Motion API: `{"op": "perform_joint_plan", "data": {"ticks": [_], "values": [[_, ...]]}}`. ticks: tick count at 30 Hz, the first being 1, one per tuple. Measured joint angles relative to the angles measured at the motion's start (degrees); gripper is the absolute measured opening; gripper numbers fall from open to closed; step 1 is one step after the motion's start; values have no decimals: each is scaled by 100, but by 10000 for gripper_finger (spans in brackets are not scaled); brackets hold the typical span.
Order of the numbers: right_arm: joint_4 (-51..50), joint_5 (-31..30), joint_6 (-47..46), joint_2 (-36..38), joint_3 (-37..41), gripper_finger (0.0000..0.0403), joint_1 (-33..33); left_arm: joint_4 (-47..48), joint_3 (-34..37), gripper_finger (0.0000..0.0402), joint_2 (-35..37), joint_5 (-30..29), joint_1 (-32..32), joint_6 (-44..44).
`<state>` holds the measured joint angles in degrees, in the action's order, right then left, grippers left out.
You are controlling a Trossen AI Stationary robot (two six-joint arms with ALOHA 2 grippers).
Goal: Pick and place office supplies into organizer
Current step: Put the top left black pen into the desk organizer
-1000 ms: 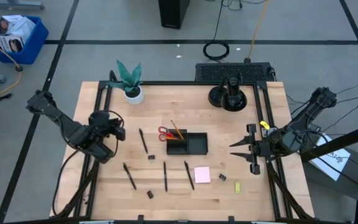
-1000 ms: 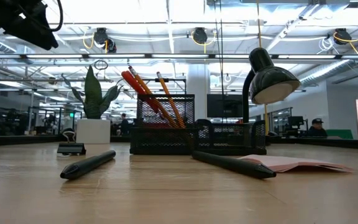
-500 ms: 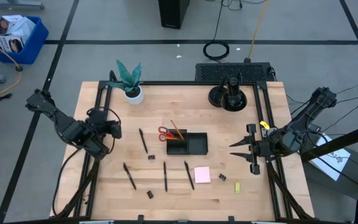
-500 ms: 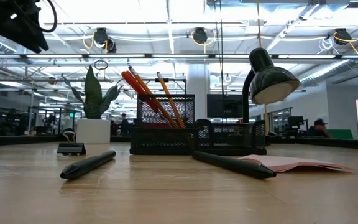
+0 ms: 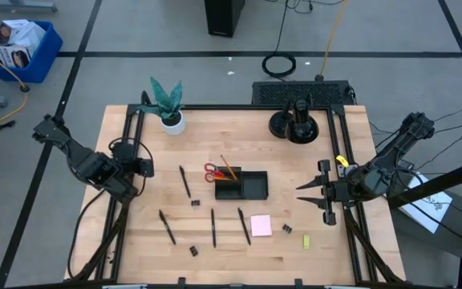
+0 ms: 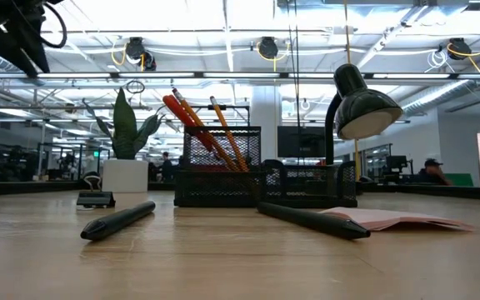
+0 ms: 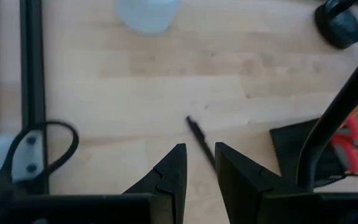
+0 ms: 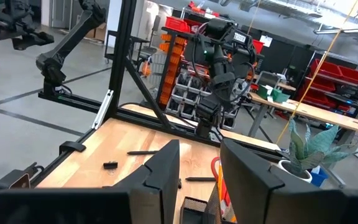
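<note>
Scissors point(image 5: 212, 172) and pencils point(image 5: 228, 168) already in organizer point(image 5: 242, 186). Pens point(image 5: 184, 182), sticky pad point(image 5: 261, 225), clips still at six o'clock. Left gripper point(image 7: 196, 163) and right gripper point(image 5: 305, 194): jaws apart, empty.

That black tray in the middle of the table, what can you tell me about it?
The organizer is a low black tray of wire mesh, split into compartments, sitting flat near the table's centre. Its taller left section holds orange pencils leaning at a slant and red-handled scissors, handles poking out. The compartments to the right look empty from above. Neither gripper touches it; black pens lie loose on the wood around it.
</note>
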<state>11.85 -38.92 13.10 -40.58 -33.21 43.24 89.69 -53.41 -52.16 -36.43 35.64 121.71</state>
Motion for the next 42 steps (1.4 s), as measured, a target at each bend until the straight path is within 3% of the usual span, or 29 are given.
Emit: {"op": "perform_joint_plan", "data": {"ticks": [12, 42], "values": [[-6, 2, -42, 0, 0, 112, 0, -479, 0, 88, -395, 210, 2, 97], [38, 20, -42, 1, -2, 112, 0, -2793, -2, 88, -2121, 608, 2, 196]]}}
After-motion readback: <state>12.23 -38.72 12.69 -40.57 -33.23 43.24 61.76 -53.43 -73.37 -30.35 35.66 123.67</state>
